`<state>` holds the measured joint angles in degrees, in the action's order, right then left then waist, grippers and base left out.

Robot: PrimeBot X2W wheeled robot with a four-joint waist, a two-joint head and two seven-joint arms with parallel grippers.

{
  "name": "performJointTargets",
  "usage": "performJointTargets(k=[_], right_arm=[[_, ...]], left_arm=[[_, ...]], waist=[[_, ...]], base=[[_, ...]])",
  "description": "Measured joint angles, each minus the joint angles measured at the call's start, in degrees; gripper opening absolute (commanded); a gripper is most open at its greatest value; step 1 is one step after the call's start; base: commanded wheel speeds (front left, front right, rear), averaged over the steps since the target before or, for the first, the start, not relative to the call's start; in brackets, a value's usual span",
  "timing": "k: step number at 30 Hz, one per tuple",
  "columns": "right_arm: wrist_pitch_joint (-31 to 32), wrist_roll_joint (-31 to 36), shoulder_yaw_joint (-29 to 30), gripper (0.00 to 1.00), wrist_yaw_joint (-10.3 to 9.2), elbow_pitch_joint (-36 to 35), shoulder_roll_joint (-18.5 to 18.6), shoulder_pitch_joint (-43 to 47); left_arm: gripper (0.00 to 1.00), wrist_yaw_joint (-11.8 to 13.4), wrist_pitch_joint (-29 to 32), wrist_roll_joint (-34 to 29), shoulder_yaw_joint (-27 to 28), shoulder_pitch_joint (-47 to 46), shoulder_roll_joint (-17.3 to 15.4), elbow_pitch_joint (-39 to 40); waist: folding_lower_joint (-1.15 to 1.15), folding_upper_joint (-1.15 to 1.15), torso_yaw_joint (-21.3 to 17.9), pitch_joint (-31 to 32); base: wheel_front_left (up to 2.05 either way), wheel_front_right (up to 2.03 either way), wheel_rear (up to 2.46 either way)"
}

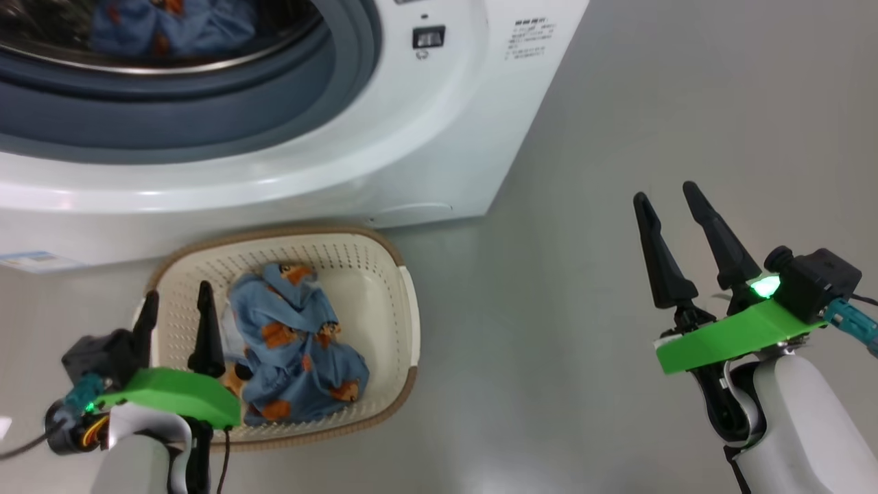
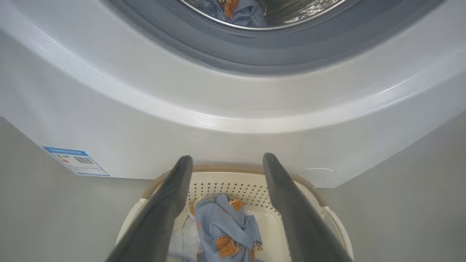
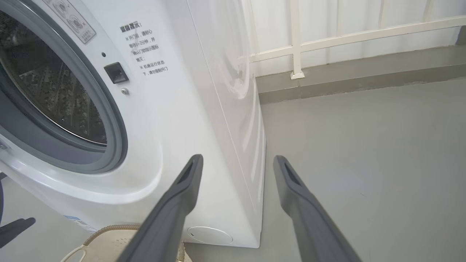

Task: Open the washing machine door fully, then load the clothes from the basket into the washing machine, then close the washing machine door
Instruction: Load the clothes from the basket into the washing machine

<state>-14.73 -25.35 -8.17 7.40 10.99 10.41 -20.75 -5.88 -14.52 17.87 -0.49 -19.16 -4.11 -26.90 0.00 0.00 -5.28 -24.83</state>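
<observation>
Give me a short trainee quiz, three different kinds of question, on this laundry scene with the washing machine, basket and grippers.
1. True or false: soft light-blue clothes printed with orange figures lie in the cream perforated plastic basket.
2. The left gripper, with two long dark fingers, is: A) open and empty, B) shut on cloth, C) inside the drum.
3. Fill in: another blue garment already lies in the big white washing machine's steel ____.
Key: 1 true; 2 A; 3 drum.

A smooth grey floor point(image 3: 364, 145) runs to a low kerb point(image 3: 346, 78) under a white railing point(image 3: 295, 43).
</observation>
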Motion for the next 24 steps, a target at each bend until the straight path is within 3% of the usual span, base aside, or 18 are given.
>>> performJointTargets(k=[16,24], right_arm=[[0.0,0.01,-1.13,1.0,0.0,-1.13,-1.44,-5.55],[0.0,0.01,-1.96,1.0,0.0,-1.75,-2.43,-8.1]], left_arm=[[1.0,-1.37,1.51,2.71,-4.1,-14.8,-3.88,-23.26],[1.0,-1.52,3.26,7.35,-7.83,-23.19,-4.49,-34.26]], waist=[[0.0,0.0,-2.89,-10.77],[0.0,0.0,-5.06,-16.69]], base=[[0.0,0.0,0.0],[0.0,0.0,0.0]])
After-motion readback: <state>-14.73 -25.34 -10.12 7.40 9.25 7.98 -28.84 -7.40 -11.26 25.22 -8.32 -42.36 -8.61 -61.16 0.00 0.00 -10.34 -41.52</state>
